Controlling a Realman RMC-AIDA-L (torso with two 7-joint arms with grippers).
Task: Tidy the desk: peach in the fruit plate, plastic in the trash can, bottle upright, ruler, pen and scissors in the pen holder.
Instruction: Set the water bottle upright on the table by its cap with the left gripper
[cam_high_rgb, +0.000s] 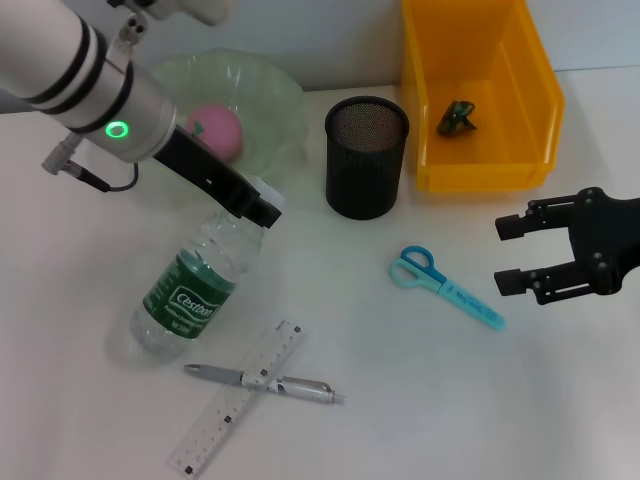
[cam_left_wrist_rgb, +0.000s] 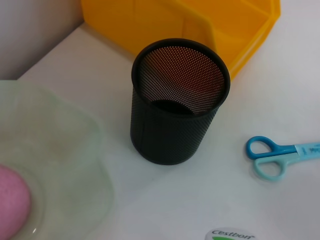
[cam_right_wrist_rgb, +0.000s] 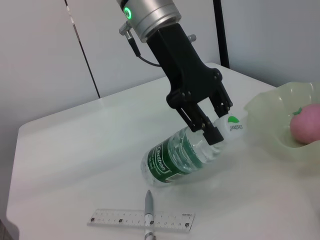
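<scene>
Left hand (cam_high_rgb: 262, 207) clenched on the neck of the bottle (cam_high_rgb: 190, 290), fingers either side just below the white cap; right wrist view shows the same grip, left hand (cam_right_wrist_rgb: 212, 131) pinching the neck with the bottle (cam_right_wrist_rgb: 180, 160) tilted, base on the worktop (cam_high_rgb: 400, 400), cap end lifted toward the fruit plate (cam_high_rgb: 270, 100). Bottle clear with green Cestbon label, not upright. Peach (cam_high_rgb: 215, 132) pink, already in the pale green fruit plate, partly hidden behind the left arm; also seen in left wrist view (cam_left_wrist_rgb: 12, 200) and right wrist view (cam_right_wrist_rgb: 306, 122). Pen holder (cam_high_rgb: 366, 156) black mesh, upright, between the fruit plate and the trash can (cam_high_rgb: 480, 90); looks empty from the left wrist view (cam_left_wrist_rgb: 177, 102). Trash can is a yellow bin at the back right, a small dark green crumpled piece of plastic (cam_high_rgb: 458, 117) inside it. Scissors (cam_high_rgb: 445, 287) blue-handled, flat on the worktop in front of the pen holder, near the right hand. Ruler (cam_high_rgb: 240, 395) clear, lying diagonal at the front, pen (cam_high_rgb: 265, 381) lying across it, touching; both just beside the bottle base. Right hand (cam_high_rgb: 515, 255) released, fingers spread apart, hovering at the right edge over bare worktop, holding nothing, just beside the scissors tip
</scene>
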